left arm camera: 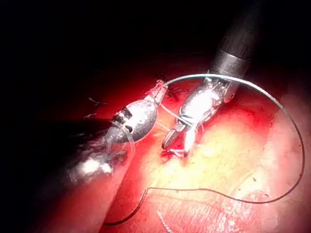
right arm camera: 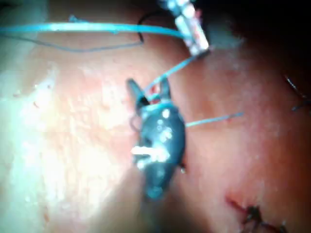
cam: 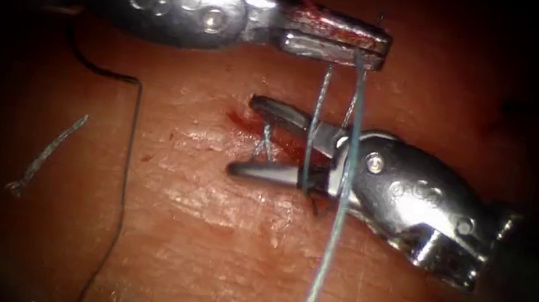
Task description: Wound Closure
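Your left tool (cam: 337, 37) is reaching in from the upper left of the endoscope view, its jaws pressed together and clamped on the pale blue-grey thread (cam: 338, 207) at their tip; red fluid (cam: 308, 14) is smearing those jaws. From that grip two strands are running down: a shorter one is descending to the cut (cam: 265, 135), while the longer one is crossing over your right tool (cam: 264, 139) near its wrist and trailing away toward the bottom edge of the endoscope view.

Your right tool is entering from the right with its jaws spread wide apart, one blade above and one below the stitch site, and it is gripping nothing; the strands are passing between and across the blades close to the hinge. A small twist of thread is sitting at the cut between the two open tips, beside a patch of red fluid on the tissue (cam: 207, 251).

You are not holding the needle in either tool, and where it lies cannot be told from these views.

A thin dark thread (cam: 126, 170) is lying on the tissue left of the cut, curving down from the left tool's shaft. Further left, a short cut end of thread (cam: 47, 156) is resting loose on the surface.

In the left wrist view the pale thread (left arm camera: 291, 126) is arching in a wide loop around the right tool (left arm camera: 177, 141). In the right wrist view the left tool (right arm camera: 192, 34) is holding the thread (right arm camera: 97, 27) taut above the open right tool (right arm camera: 148, 92).
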You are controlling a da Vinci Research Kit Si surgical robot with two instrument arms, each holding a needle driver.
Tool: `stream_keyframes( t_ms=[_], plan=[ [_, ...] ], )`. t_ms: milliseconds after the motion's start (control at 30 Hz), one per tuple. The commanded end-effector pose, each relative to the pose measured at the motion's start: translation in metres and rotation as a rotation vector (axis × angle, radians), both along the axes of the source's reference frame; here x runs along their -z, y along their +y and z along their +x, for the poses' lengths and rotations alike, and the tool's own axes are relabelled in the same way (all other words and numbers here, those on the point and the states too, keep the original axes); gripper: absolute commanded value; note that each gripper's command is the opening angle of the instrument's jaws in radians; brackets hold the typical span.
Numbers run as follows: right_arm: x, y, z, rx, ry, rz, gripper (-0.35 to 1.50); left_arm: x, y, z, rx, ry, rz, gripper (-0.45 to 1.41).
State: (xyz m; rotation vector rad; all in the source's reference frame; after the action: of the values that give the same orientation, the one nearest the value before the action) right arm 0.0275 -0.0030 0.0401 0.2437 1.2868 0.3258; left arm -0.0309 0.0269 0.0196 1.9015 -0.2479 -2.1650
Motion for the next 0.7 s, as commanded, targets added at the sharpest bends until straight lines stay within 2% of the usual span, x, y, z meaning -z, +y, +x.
stream_keyframes(
  t_ms=[33, 300, 700],
  plan=[
    [-0.0004, -0.0001, 0.0008, 0.017, 0.014, -0.002, 0.29, -0.0007, 0.0007, -0.0005, 0.008, -0.014, 0.006, -0.45],
    [-0.0002, -0.0007, 0.0014, 0.078, 0.059, -0.006, 0.24, -0.0028, 0.001, -0.0013, 0.01, -0.079, 0.062, -0.45],
    [0.0001, -0.0009, 0.0008, 0.074, 0.103, -0.01, 0.22, -0.0071, -0.0005, -0.0011, -0.01, -0.164, 0.156, -0.45]
  ],
)
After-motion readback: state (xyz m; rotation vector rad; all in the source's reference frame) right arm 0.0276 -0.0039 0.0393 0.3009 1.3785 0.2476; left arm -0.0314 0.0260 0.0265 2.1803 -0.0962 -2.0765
